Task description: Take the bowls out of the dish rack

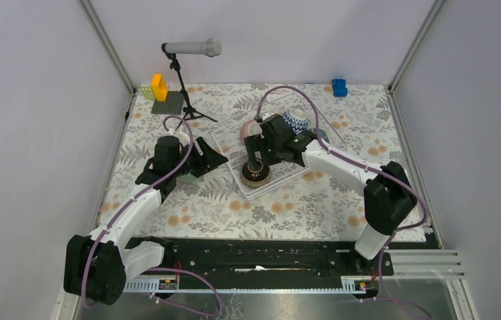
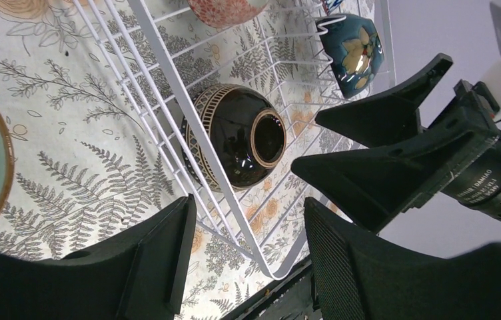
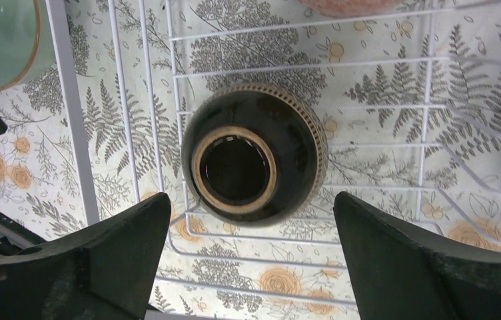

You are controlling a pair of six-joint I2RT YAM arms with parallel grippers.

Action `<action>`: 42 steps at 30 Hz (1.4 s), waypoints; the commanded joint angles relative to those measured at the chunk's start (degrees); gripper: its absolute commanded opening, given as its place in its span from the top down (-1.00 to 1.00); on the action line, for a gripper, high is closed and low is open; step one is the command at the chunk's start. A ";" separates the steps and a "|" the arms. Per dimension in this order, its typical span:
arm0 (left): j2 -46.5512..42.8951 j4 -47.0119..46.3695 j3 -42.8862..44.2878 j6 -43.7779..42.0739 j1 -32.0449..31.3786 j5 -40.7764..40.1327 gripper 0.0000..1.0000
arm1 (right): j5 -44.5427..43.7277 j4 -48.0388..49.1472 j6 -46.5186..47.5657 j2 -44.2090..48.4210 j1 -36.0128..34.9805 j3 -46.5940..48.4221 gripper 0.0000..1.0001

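The brown bowl (image 3: 254, 157) is seen upside down in a near corner of the dish rack (image 3: 69, 100), hovered over, not touched, by the right gripper (image 3: 251, 207), whose jaws are spread wide. Four bowls are counted in the rack: brown, pink bowl (image 2: 224, 8), dark teal bowl (image 2: 351, 50) and zigzag bowl (image 1: 296, 121). One mint bowl (image 3: 1, 40) is set outside on the table, beside the left gripper (image 2: 249, 203), whose jaws are parted and empty. One microphone (image 1: 191, 48) is stood at the back.

Glossy glazed bowl (image 3: 254, 160), wire rack (image 3: 74, 133) — smooth, white
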State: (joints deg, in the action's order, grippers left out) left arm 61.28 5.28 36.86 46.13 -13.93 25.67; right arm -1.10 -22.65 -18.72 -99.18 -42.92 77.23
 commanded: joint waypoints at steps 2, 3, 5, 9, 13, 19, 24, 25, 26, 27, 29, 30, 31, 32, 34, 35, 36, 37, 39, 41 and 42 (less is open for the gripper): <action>0.60 -3.42 0.14 -0.14 -1.48 0.55 -0.35 | -0.50 2.13 -1.53 5.56 0.67 -4.31 -0.99; 0.49 -3.37 0.21 -0.16 -1.67 0.44 -0.37 | 0.81 2.20 -1.93 5.45 1.20 -4.63 -0.99; 0.50 -3.39 0.25 -0.24 -2.11 0.37 -0.43 | 4.84 2.62 -2.99 4.74 2.89 -5.16 -0.99; 0.47 -3.18 0.23 -0.94 -2.96 0.14 -0.49 | 12.98 5.91 -6.13 3.73 7.15 -7.70 -0.99; 1.13 -1.24 0.82 -1.96 -3.26 -0.90 -0.49 | 17.81 9.23 -8.06 2.23 9.66 -9.38 -0.99; 2.45 -1.32 0.84 -2.42 -3.72 -1.73 -0.52 | 22.86 13.85 -10.24 -1.85 10.66 -10.77 -0.99; 4.49 -1.78 0.76 -2.80 -3.98 -2.09 -0.53 | 24.00 17.33 -12.56 -4.85 10.69 -11.22 -0.99; 4.91 -2.24 0.62 -2.69 -4.04 -1.84 -0.53 | 24.09 17.90 -13.02 -5.45 10.74 -11.22 -0.99; 5.36 -2.80 0.41 -2.59 -4.07 -1.59 -0.53 | 24.06 18.54 -13.50 -5.88 10.75 -11.30 -0.99; 5.76 -3.27 0.25 -2.48 -4.07 -1.45 -0.53 | 23.84 19.16 -13.94 -6.20 10.75 -11.56 -0.99; 6.38 -4.16 -0.02 -2.32 -4.27 -1.25 -0.52 | 23.66 21.31 -14.94 -6.54 10.74 -12.42 -0.99; 6.72 -4.51 -0.19 -2.27 -4.42 -1.15 -0.52 | 23.73 21.97 -15.43 -6.89 10.75 -12.68 -0.99; 7.01 -4.77 -0.32 -2.27 -4.48 -1.15 -0.52 | 23.96 22.18 -15.94 -7.25 10.75 -12.86 -0.99; 7.28 -4.97 -0.31 -2.32 -4.58 -1.13 -0.52 | 24.41 23.27 -16.34 -7.71 10.80 -12.97 -0.99; 7.79 -5.10 -0.45 -2.51 -4.66 -1.15 -0.51 | 25.26 25.07 -17.25 -8.69 10.82 -13.18 -0.99; 8.00 -5.09 -0.42 -2.53 -4.69 -1.15 -0.51 | 25.60 25.88 -17.93 -8.91 10.93 -13.52 -0.99; 8.13 -5.10 -0.42 -2.53 -4.73 -1.03 -0.50 | 25.98 27.40 -18.71 -8.80 11.14 -14.34 -0.99; 8.09 -5.10 -0.44 -2.61 -4.74 -0.99 -0.49 | 26.31 29.36 -20.21 -8.08 11.39 -15.76 -0.99; 7.61 -5.10 -0.62 -2.62 -4.79 -1.02 -0.49 | 26.44 32.76 -22.01 -6.33 11.83 -18.03 -0.95; 6.71 -5.06 -0.70 -2.49 -4.78 -1.09 -0.49 | 26.70 33.12 -22.37 -5.03 12.12 -18.30 -0.80; 6.21 -4.91 -0.73 -2.45 -4.76 -1.26 -0.49 | 27.09 32.81 -22.29 -4.54 12.21 -18.02 -0.73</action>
State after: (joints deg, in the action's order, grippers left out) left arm 69.36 3.03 36.84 44.53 -18.46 24.23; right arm 26.76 7.01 -38.83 -105.97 -31.81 60.42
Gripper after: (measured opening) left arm 0.746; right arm 0.925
